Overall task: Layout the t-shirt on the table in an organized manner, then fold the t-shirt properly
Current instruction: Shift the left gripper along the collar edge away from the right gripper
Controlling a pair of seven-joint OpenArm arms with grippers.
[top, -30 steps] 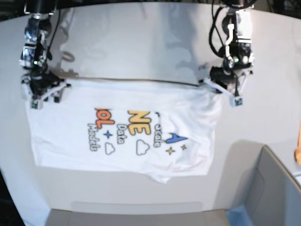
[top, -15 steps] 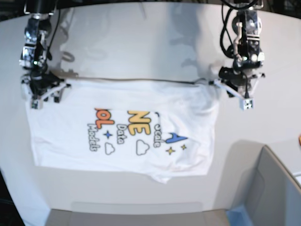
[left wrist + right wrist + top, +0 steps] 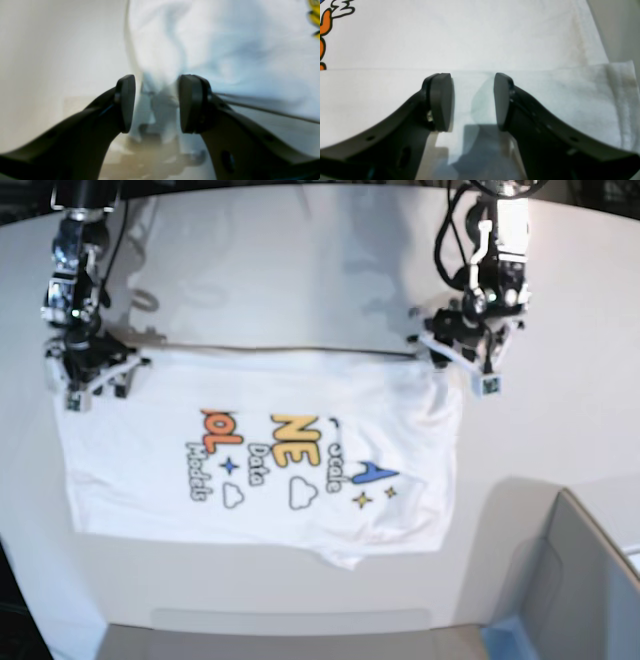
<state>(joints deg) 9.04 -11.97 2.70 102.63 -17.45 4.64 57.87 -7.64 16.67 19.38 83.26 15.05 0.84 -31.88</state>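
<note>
The white t-shirt (image 3: 150, 440) lies spread on the table (image 3: 300, 270), print side up, its lower edge uneven. In the base view my left gripper (image 3: 462, 365) stands at the shirt's upper right corner. The left wrist view shows this gripper (image 3: 155, 105) open, with blurred, bunched cloth (image 3: 225, 50) lying between its pads (image 3: 125, 103). My right gripper (image 3: 92, 375) rests at the shirt's upper left corner. It is open (image 3: 472, 102) in the right wrist view, with a flat layer of cloth (image 3: 470, 37) under its fingers (image 3: 440, 101).
A grey bin (image 3: 580, 580) with a blue corner (image 3: 505, 635) fills the bottom right. A thin dark line (image 3: 300, 350) runs along the shirt's top edge. Bare white tabletop (image 3: 50, 50) lies beside the shirt's edge.
The left gripper has opened and let go of the shirt's upper right corner. It swung right, then came back left over that corner. The right arm has not moved.
</note>
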